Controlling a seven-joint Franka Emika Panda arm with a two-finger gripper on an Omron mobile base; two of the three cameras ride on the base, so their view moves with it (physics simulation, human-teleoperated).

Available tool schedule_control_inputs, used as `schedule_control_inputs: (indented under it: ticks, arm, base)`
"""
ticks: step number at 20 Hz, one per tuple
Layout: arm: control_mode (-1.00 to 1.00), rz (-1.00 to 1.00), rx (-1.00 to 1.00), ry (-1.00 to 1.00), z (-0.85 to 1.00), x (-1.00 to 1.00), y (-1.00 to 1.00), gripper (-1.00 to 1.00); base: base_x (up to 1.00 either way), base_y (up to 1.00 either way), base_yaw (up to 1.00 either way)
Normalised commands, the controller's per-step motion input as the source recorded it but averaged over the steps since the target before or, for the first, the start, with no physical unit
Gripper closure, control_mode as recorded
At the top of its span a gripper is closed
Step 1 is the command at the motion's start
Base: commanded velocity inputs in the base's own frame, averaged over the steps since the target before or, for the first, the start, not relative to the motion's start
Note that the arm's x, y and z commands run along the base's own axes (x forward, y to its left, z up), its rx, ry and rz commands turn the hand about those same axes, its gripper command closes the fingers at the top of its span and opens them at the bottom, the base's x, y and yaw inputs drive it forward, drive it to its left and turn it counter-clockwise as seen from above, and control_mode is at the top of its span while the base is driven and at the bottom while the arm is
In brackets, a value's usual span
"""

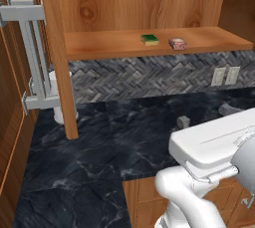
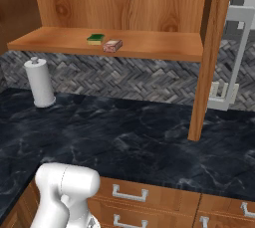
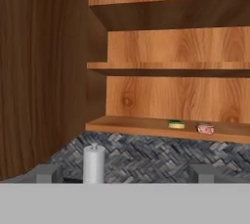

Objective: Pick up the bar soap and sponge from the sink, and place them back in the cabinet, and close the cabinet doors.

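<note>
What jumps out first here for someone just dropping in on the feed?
The open cabinet: its lowest shelf holds the sponge and the bar soap side by side, slightly apart. Both cabinet doors stand swung wide, grey bar handles showing. Below lies a dark marble counter, with a paper towel roll against the herringbone backsplash.

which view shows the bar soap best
The right base view: the bar soap sits large and unblocked on the cabinet shelf beside the sponge. The left base view shows it smaller; the hand view, tiny and blurred.
</note>
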Motion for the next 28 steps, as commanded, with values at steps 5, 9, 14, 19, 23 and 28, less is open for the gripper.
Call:
schedule_control_inputs:
  ticks: [5, 9, 14, 19, 23, 28]
  arm:
    - [-1.0, 0.04, 0.0, -0.02, -0.03, -0.38, 0.23, -1.0]
    - [-1.0, 0.01, 0.0, -0.02, -0.15, -0.08, 0.23, -1.0]
    - [-1.0, 0.01, 0.0, -0.01, -0.18, 0.0, 0.28, -1.0]
    - [-1.0, 0.0, 0.0, -0.01, -0.14, 0.0, 0.28, -1.0]
    - [-1.0, 0.0, 0.0, -0.04, -0.09, 0.0, 0.24, -1.0]
    - [-1.0, 0.0, 0.0, -0.04, 0.0, 0.08, 0.2, -1.0]
  base:
    - [0.0, 0.0, 0.0]
    - [0.0, 0.0, 0.0]
    - [0.0, 0.0, 0.0]
    - [0.0, 0.0, 0.0]
    - [0.0, 0.0, 0.0]
    - [0.0, 0.0, 0.0]
